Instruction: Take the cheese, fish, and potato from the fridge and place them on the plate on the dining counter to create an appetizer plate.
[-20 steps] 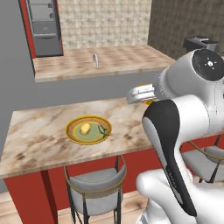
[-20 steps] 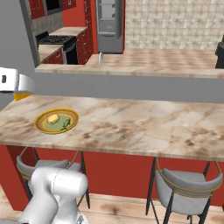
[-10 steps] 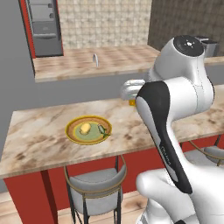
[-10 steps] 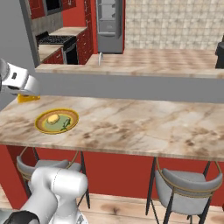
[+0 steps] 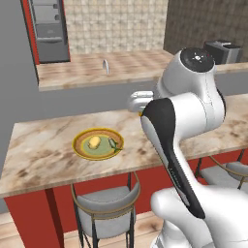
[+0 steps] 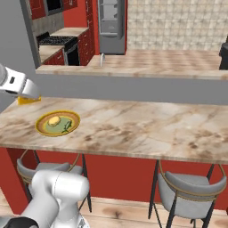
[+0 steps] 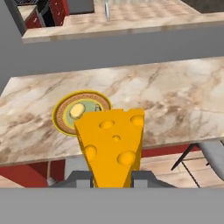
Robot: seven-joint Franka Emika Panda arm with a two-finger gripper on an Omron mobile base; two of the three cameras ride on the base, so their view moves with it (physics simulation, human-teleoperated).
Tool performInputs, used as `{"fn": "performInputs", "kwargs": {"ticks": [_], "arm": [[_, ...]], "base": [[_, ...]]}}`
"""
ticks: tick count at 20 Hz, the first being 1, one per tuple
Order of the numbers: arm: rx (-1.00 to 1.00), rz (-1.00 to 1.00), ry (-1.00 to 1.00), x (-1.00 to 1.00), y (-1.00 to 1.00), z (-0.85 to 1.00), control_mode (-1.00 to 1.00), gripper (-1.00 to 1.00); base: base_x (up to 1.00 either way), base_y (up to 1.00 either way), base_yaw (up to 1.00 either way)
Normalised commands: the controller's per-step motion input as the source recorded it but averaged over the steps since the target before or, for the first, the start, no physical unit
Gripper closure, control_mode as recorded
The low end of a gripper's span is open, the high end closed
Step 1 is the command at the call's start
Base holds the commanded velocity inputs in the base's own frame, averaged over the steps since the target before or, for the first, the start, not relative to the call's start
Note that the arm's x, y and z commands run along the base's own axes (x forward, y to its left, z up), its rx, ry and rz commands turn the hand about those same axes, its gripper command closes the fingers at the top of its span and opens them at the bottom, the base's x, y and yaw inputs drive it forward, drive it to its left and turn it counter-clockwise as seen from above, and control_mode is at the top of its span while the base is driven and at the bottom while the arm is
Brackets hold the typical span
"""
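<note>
arm: bent high over the near edge of the dining counter [image 5: 48,145], forearm reaching across it
gripper [image 7: 109,177]: hung above the dining counter, jaws clamped on the cheese [image 7: 111,144]

A tiled beige wall [image 6: 178,22] closes the back of the kitchen, with red cabinets [image 6: 87,42] and a dark stove [image 6: 55,42] at its left. A farther marbled counter with a small faucet [image 5: 105,67] runs across. Grey-seated metal stools [image 6: 189,193] stand on the light wooden floor [image 6: 129,213].
</note>
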Motion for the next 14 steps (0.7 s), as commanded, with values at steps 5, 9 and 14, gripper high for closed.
{"fn": "performInputs", "kwargs": {"ticks": [5,9,14], "arm": [[0.00,-0.04,-0.05,0.19,0.22,-0.52,-1.00,1.00],[0.00,-0.03,0.03,0.33,0.20,-0.51,-1.00,1.00],[0.00,-0.02,0.15,0.47,0.22,-0.43,-1.00,1.00]], "base": [[0.00,0.00,0.00],[0.00,0.00,0.00],[0.00,0.00,0.00]]}}
